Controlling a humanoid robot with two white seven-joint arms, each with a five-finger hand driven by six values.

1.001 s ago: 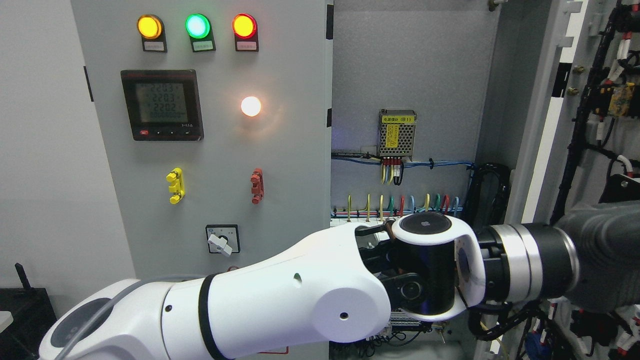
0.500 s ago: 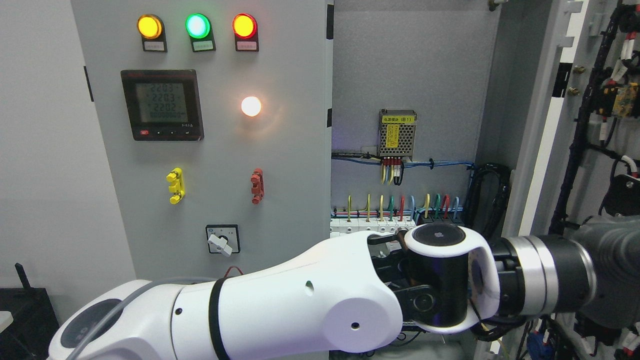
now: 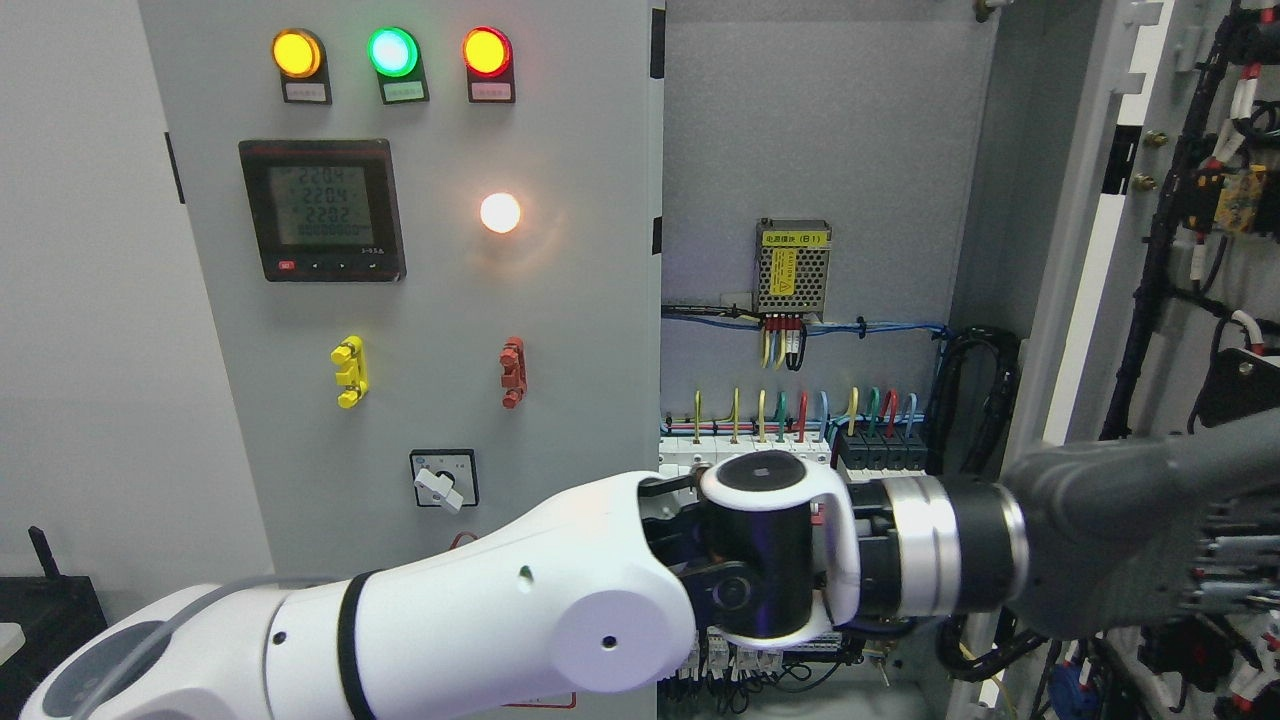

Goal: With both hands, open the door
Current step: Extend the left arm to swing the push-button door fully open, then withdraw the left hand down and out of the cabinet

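One left hand [image 3: 1150, 535], fingers hidden so you cannot tell its hold, reaches the open door [image 3: 1090, 250]; expect stiff, heavy metal, best pushed at its edge.

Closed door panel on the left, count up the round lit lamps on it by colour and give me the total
Yellow lamp: 1
Green lamp: 1
Red lamp: 1
White lamp: 1
Total: 4 lit lamps
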